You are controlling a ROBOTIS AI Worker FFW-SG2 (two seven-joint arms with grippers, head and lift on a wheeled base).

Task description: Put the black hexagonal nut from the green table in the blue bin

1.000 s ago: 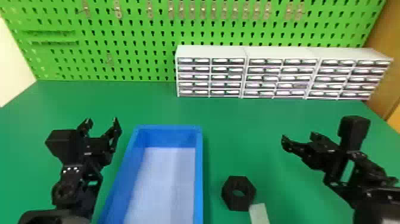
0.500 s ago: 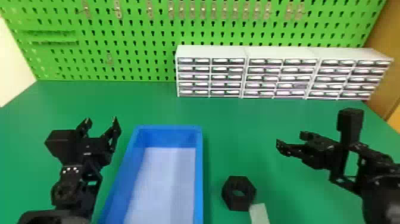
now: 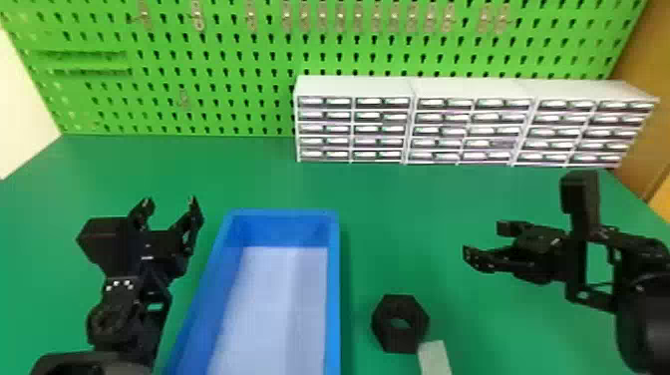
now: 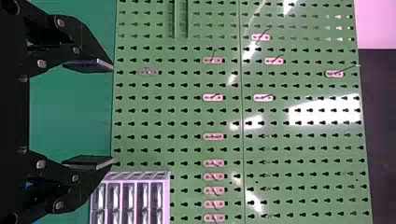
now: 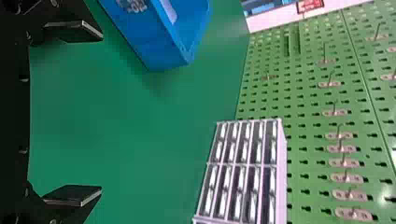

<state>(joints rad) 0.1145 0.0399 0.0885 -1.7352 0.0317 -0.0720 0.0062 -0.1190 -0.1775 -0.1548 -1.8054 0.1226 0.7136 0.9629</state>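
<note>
One broad green table (image 3: 409,199) spans the scene, with a bright green pegboard (image 3: 239,62) standing along its far edge. Three pale drawer units (image 3: 354,129) sit side by side in front of the board, toward the right in the head view. Next in size comes the blue bin (image 3: 333,299), a long open tray with a pale floor, near the table's middle. To its left hangs the left gripper (image 3: 170,201), its two fingers parted, nothing between them; the left wrist view shows the same wide gap. Well apart, right of the bin, is the right gripper (image 3: 482,240), pointing inward, its fingers likewise spread around bare space. Much smaller, the black hexagonal nut (image 3: 385,326) rests on the table just right of the bin, outside it, nearer the robot than either gripper's tips, its round hole visible. Smallest is a pale strip (image 3: 434,356) at the nut's near right corner; whether they touch, I cannot tell.
</note>
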